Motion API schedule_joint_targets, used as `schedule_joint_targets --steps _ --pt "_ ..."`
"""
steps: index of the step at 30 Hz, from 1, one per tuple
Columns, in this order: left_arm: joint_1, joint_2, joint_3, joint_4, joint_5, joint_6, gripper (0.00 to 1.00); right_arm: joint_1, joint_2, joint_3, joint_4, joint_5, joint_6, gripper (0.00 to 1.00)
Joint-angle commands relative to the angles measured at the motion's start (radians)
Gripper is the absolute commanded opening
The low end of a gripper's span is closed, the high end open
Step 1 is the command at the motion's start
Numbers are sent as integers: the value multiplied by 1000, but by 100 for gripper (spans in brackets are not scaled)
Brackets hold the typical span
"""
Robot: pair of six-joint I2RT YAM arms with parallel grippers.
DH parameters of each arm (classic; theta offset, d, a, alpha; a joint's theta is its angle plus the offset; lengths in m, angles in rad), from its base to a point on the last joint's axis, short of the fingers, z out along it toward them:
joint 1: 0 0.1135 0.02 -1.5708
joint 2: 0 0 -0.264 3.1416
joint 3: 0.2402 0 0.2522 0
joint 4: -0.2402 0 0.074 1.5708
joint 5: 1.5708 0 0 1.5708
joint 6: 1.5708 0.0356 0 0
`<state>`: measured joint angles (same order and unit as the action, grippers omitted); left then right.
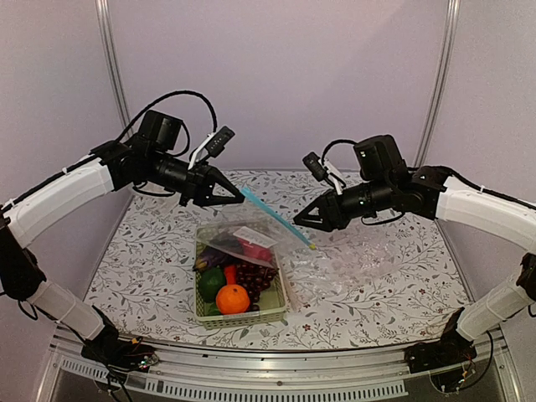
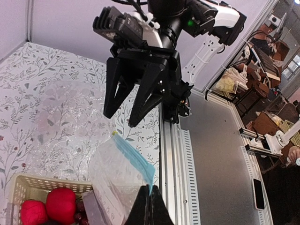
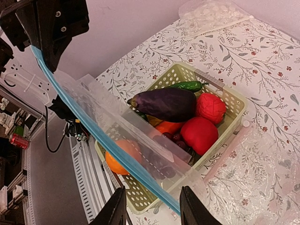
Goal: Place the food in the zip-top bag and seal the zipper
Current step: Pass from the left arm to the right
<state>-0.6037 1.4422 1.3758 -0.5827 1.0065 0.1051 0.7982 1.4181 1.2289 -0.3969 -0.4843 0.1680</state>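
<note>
Gripping the zipper, left claw; right claw released; eggplant clearest from right wrist.

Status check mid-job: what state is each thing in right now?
left gripper: shut on the zipper end, raised.
right gripper: open, near the zipper's other end.
zip-top bag: hanging over the basket; sealed or not, unclear.
food: in the basket.
</note>
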Motion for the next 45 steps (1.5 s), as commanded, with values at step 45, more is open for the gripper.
schedule_joint_targets --steps 45 --pt "-21 11 27 -32 -15 35 0 22 94 63 -19 1 -39 37"
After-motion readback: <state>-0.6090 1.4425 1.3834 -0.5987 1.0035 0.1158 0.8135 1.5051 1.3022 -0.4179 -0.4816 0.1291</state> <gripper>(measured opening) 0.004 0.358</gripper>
